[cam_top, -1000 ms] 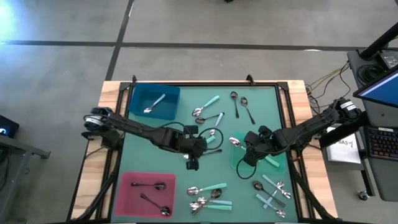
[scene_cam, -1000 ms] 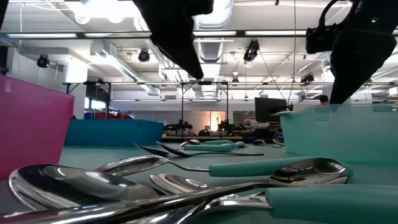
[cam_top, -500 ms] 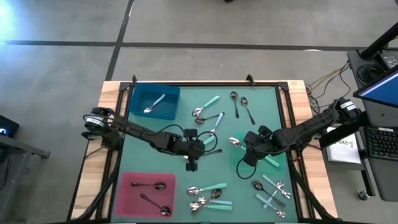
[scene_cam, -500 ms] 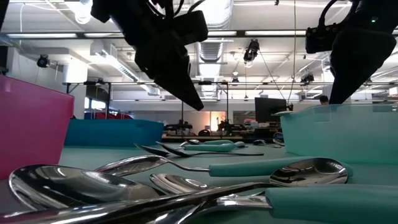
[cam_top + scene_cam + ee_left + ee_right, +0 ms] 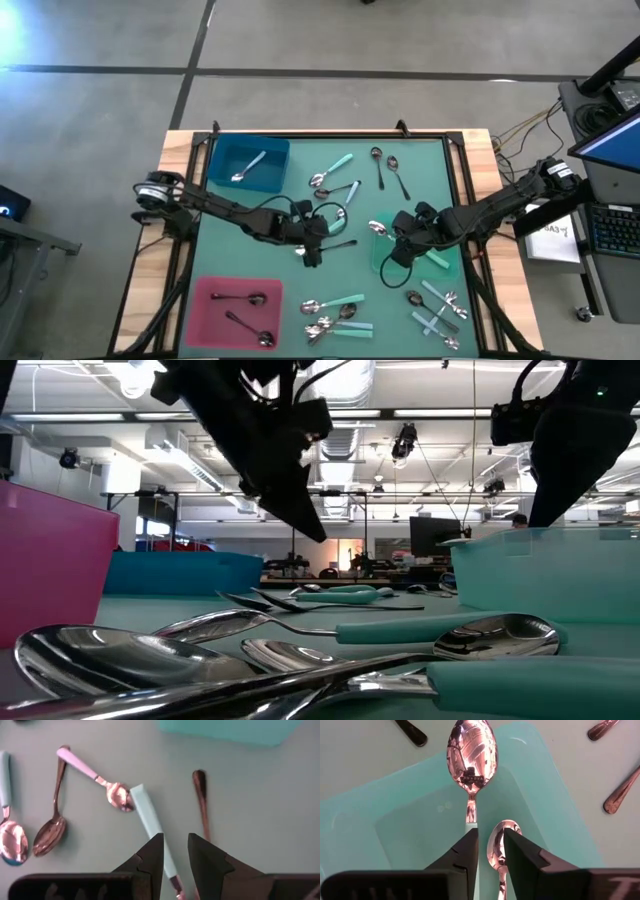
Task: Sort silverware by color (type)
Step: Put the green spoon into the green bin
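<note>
My right gripper point(image 5: 393, 243) hangs over the green tray point(image 5: 440, 262), part open above a mint-handled spoon point(image 5: 470, 755). A second spoon point(image 5: 500, 842) lies inside that tray. My left gripper point(image 5: 310, 256) is near the table's middle, open by a narrow gap and pointing slantwise down. In the left wrist view its fingertips point(image 5: 175, 842) stand on either side of a mint-handled spoon point(image 5: 150, 822) that lies flat on the mat. The low view shows the left gripper point(image 5: 312, 532) above the table. A dark spoon handle point(image 5: 201, 802) lies beside that spoon. My right gripper holds nothing between its two fingers, which come slanting down from the table's right and stand above the spoon. The bowl point(image 5: 470, 752) points away from the fingers, over the tray's rim. Whether it rests there I cannot tell.
A blue tray point(image 5: 225, 150) at the far left holds a silver spoon. A pink tray point(image 5: 205, 315) at the near left holds two dark-handled spoons. Loose spoons lie at the far middle point(image 5: 385, 170), near middle point(image 5: 335, 318) and near right point(image 5: 437, 308).
My left gripper has come down toward the table over the mint-handled spoon and rolled a little. The gap between its fingers looks the same.
</note>
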Robot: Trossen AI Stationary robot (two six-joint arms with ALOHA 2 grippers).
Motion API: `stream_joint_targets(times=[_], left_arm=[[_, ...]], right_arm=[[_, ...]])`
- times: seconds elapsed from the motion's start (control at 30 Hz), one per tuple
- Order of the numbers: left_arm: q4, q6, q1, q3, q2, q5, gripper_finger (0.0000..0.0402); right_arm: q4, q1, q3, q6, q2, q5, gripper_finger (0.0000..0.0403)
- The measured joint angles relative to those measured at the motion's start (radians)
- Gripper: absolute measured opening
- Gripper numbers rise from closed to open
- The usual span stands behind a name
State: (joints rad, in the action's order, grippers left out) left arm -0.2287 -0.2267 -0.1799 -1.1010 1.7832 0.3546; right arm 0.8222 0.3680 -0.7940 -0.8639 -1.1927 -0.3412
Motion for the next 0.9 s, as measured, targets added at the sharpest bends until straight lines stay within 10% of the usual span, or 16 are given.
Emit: stream_joint_targets(times=[0.6, 0.9], left_arm=[[0.034, 0.000, 0.039, 0.009, 0.130, -0.028, 0.0174], [0.037, -0.115, 0.072, -0.001, 0.203, -0.031, 0.0113]], right_arm=[[-0.017, 0.000, 0.000, 0.000, 0.000, 0.000, 0.0072], [-0.029, 0.000, 0.000, 0.000, 0.000, 0.001, 0.0083]])
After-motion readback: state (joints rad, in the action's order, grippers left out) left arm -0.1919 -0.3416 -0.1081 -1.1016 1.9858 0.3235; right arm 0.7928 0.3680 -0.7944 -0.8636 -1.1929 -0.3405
